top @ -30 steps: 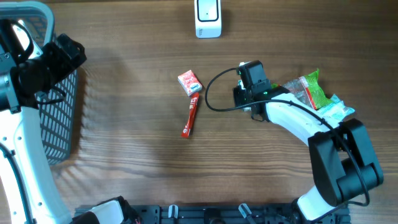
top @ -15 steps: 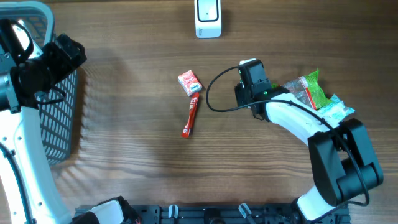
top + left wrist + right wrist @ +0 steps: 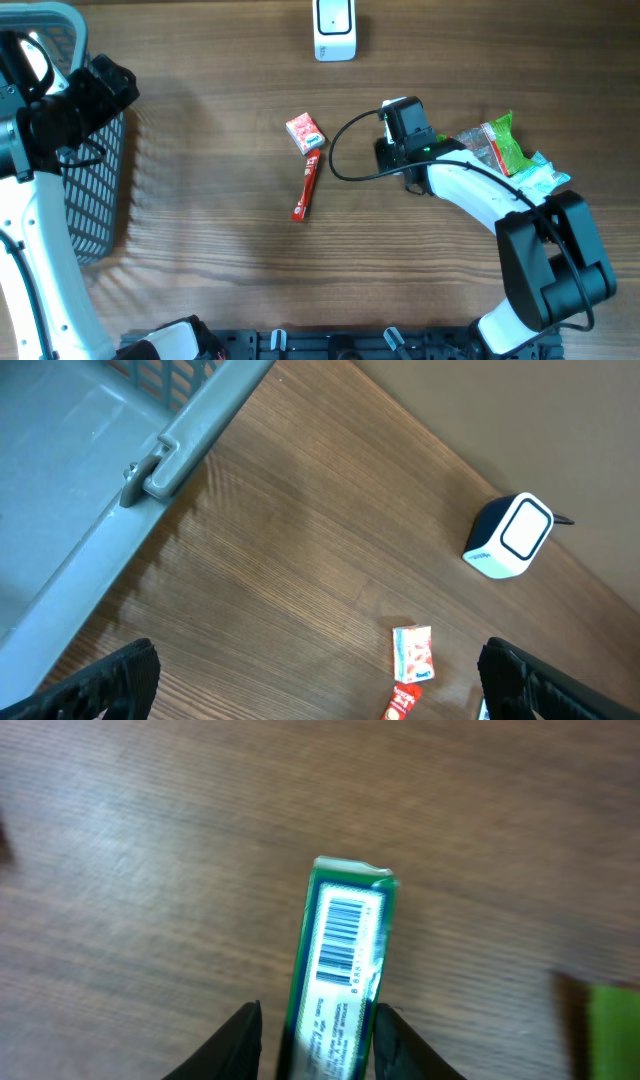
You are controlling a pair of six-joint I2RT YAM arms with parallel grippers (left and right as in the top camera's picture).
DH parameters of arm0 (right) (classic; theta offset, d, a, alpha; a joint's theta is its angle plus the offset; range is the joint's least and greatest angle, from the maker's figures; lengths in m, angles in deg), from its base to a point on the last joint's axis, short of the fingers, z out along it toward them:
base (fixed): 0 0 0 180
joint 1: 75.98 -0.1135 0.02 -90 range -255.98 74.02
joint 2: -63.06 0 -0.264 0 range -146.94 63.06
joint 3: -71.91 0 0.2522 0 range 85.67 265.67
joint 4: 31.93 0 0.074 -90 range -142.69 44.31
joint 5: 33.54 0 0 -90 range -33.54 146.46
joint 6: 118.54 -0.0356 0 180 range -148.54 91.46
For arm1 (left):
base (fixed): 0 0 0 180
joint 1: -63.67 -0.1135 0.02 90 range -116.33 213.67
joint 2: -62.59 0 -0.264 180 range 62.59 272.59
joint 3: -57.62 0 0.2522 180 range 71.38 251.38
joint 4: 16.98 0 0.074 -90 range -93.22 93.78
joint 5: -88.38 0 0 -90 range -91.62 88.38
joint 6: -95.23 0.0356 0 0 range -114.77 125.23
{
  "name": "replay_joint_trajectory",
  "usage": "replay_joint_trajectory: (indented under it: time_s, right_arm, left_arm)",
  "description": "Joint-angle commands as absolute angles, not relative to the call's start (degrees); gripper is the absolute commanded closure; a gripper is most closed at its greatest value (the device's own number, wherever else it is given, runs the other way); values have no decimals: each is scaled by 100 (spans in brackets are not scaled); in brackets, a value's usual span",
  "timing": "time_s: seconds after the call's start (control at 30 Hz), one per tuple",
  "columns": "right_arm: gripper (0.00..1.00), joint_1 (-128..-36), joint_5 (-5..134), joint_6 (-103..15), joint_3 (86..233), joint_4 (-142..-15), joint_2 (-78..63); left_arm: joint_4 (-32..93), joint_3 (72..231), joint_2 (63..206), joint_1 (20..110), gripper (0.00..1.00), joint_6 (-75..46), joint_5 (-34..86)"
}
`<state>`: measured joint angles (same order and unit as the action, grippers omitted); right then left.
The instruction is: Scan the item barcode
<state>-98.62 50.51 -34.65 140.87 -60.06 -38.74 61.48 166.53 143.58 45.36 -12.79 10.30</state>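
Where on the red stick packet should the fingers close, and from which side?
Probably across its narrow width near mid-length, coming straight down. The red stick packet lies flat, both long edges unobstructed, and only its end toward the scanner sits close to the small red box.

- Green pack: slim, long, white label w/ barcode facing the wrist cam. Near end sits between right gripper fingers, far end pokes out ahead.
- Scanner: white, rounded, dark-rimmed window. At far edge of table, well apart from pack.
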Motion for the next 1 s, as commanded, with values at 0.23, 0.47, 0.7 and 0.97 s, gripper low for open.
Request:
replay_joint_trajectory:
  time_s: [0.23, 0.47, 0.7, 0.97]
  right_arm:
    - [69, -9864, 5040, -3465, 14131, -5998, -3981]
    - [78, -9864, 4292, -3103, 14198, -6050, -3981]
    - [79, -9866, 3936, -2687, 14203, -6052, -3981]
    - [78, -10139, 2681, -2394, 14209, -6089, -3981]
  left_arm:
    - [6137, 16701, 14354, 4556, 0, -1168, 1098]
    - [6137, 16701, 14354, 4556, 0, -1168, 1098]
    - [6137, 16701, 14354, 4556, 0, -1168, 1098]
    - [6137, 16701, 14354, 4556, 0, -1168, 1098]
